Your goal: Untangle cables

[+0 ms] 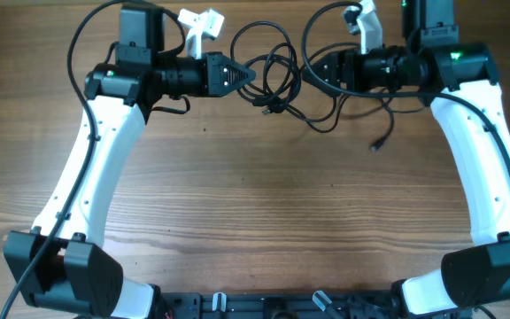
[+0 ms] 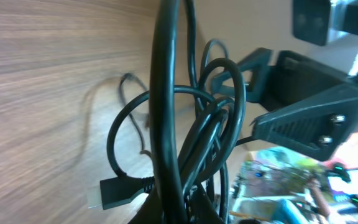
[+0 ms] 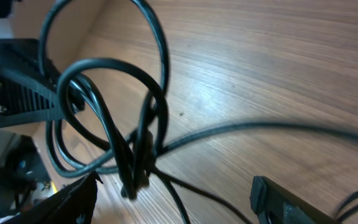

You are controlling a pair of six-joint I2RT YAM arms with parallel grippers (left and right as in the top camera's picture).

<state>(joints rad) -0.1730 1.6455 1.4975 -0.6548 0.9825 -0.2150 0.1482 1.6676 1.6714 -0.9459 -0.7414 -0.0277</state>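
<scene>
The cables [image 1: 275, 78] are thin black cords bunched in loops at the far middle of the wooden table, between my two grippers. One strand trails right to a small plug [image 1: 376, 144]. My left gripper [image 1: 248, 76] points right and is shut on the bundle. In the left wrist view the cords [image 2: 166, 124] run up out of the jaws [image 2: 194, 208], and a flat black plug [image 2: 114, 191] lies beside them. My right gripper [image 1: 317, 69] points left and is open. In the right wrist view the knotted loops [image 3: 135, 155] hang between its spread fingers [image 3: 176, 183].
The wooden table [image 1: 255, 204] extends toward the front. White camera mounts [image 1: 200, 27] stand over each wrist. The arm bases [image 1: 87, 275] sit at the front corners. Off-table clutter [image 2: 291, 186] shows past the front edge.
</scene>
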